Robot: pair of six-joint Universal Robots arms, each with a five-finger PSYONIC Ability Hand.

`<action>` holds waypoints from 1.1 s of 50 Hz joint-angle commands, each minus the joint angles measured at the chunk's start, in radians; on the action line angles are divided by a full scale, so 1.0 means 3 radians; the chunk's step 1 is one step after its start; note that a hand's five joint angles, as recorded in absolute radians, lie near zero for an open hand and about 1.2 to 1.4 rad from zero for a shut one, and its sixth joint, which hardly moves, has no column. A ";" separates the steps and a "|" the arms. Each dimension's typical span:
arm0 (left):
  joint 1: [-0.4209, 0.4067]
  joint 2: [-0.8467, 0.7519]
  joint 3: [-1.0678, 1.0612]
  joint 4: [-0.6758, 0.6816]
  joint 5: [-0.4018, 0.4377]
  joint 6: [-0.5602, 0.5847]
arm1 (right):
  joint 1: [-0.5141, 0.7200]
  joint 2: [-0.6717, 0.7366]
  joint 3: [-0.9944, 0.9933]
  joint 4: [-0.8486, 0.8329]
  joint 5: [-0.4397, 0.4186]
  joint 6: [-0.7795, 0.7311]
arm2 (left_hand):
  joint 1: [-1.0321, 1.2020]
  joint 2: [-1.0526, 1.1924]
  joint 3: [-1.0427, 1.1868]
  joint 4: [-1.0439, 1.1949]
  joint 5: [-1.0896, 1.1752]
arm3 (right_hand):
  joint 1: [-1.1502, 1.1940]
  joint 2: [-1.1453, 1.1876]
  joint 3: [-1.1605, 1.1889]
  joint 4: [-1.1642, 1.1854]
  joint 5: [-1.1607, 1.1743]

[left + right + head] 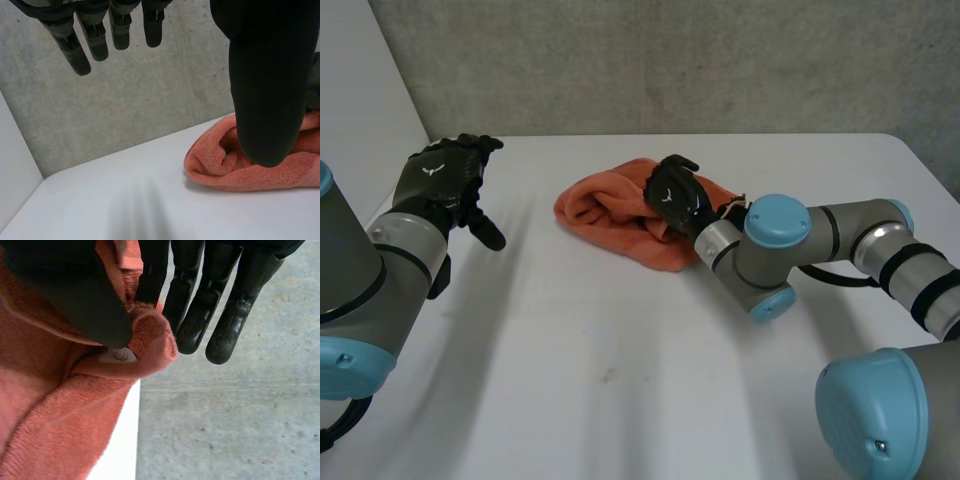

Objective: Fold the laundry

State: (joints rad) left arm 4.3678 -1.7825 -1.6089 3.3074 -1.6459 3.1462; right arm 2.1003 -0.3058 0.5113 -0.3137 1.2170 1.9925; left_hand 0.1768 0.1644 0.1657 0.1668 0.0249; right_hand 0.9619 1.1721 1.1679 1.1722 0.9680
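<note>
An orange towel (610,215) lies crumpled in a heap on the white table (620,380), toward the back middle. My right hand (675,195) rests on the heap's right side. In the right wrist view its thumb and one finger pinch a raised fold of the towel (60,415), while the other fingers (220,315) stand straight beyond the fold. Over the table's left side hovers my left hand (445,180), well apart from the cloth. In the left wrist view its fingers (100,35) are straight and hold nothing, with the towel (240,170) lying beyond its thumb.
A concrete wall (670,60) runs close behind the table's back edge. My right arm (820,240) lies low across the table's right side. A white panel (360,90) stands at the back left.
</note>
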 commanded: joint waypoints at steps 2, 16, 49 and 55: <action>0.0003 0.0000 0.0009 0.0005 0.0000 0.0000 | 0.0004 -0.0824 0.0610 0.0013 0.0049 0.0072 | -0.0008 0.0034 0.0029 0.0026 -0.0083 | 0.1448 0.0747 0.0761 0.0747 0.0846; 0.0008 -0.0056 0.0025 0.0306 0.0005 0.0010 | 0.0014 -0.3019 0.1884 0.0237 0.0197 0.1600 | -0.0008 0.0034 0.0029 0.0026 -0.0083 | 0.1448 0.0747 0.0761 0.0747 0.0846; -0.0503 -0.1457 0.0935 0.0306 0.1554 -0.0036 | -0.0072 -0.5014 0.3224 0.1097 0.0294 0.2077 | 0.3606 0.3647 0.3643 0.3639 0.3531 | 0.1448 0.0747 0.0761 0.0747 0.0846; -0.0401 -0.1157 0.0854 0.0291 0.0784 -0.0025 | -0.0532 -0.4969 0.3444 0.1092 0.0366 0.2076 | 0.4065 0.4106 0.4102 0.4098 0.3989 | 0.1448 0.0747 0.0761 0.0747 0.0846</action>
State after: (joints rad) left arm 4.2208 -2.2112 -1.3276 3.3986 -1.2230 3.1367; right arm 2.0676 -1.8159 1.4821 0.0146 1.3071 2.6164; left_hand 1.0894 1.1095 1.1021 1.1051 0.9278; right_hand 0.9619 1.1766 1.1814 1.1883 0.9810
